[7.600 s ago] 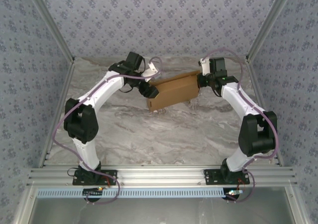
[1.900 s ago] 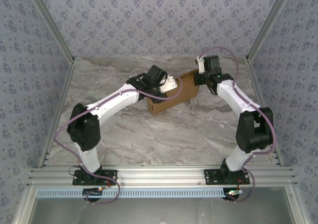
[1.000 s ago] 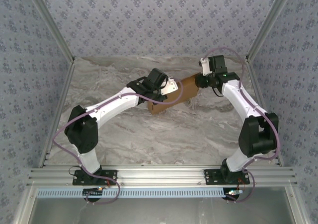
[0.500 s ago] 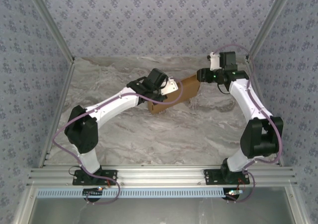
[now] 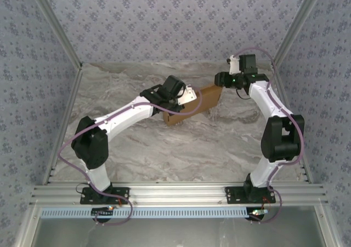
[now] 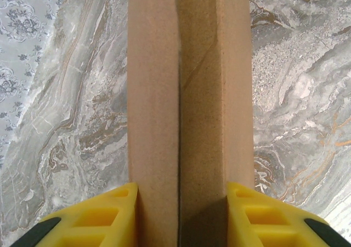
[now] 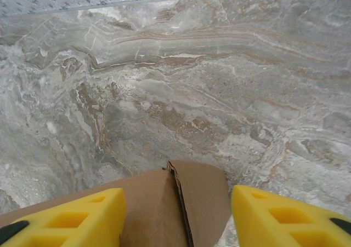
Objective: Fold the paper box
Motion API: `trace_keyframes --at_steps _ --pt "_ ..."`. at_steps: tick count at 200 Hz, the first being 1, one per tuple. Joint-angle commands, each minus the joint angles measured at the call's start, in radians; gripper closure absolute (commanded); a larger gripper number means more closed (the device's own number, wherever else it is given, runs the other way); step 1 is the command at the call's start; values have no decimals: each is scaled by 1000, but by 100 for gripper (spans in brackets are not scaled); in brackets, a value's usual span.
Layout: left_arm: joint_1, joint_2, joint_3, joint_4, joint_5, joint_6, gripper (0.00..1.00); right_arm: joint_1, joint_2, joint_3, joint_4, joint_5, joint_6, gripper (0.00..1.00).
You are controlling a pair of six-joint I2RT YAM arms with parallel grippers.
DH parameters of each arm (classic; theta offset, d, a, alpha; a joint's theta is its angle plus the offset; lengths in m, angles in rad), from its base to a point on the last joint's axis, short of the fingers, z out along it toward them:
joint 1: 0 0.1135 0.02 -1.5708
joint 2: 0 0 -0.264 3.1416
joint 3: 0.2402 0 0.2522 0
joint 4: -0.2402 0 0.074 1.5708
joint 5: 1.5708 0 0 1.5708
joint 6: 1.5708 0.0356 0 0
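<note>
While the grey marbled surface point(image 5: 164, 143) takes up the middle of the top view, the paper box point(image 5: 204, 98) sits slightly above centre, a compact brown cardboard block slanting from lower left to upper right. Whether it rests on the surface or is held just off it cannot be told. It is folded up, and its inside is hidden.

At the box's lower-left end, the left claw point(image 5: 184, 103) has it clamped. In the left wrist view the box point(image 6: 189, 93) runs straight up the frame with a dark crease down its middle, and the yellow fingers point(image 6: 104, 217) of the left claw point(image 6: 184, 217) press flush against both long sides at the bottom edge.

At the box's upper-right end is the right claw point(image 5: 220, 80). In the right wrist view this claw point(image 7: 178, 214) is spread wide, its fingers point(image 7: 279, 214) at the bottom corners, holding nothing. The box's end point(image 7: 164, 203), with a rounded flap and a slit, lies between them; the right-hand finger stands apart from the flap, and contact at the left-hand finger cannot be told.
</note>
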Motion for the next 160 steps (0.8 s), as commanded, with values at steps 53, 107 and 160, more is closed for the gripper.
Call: trace_keyframes --at_steps 53,107,160 --pt "-1 -11 -25 -4 12 -47 54 -34 -13 -216 83 0 26 50" --pt "9 -37 54 -21 129 -121 33 -28 -21 -216 95 6 30 53" --pt "82 -85 82 -12 319 -269 29 -23 -18 -216 97 14 30 54"
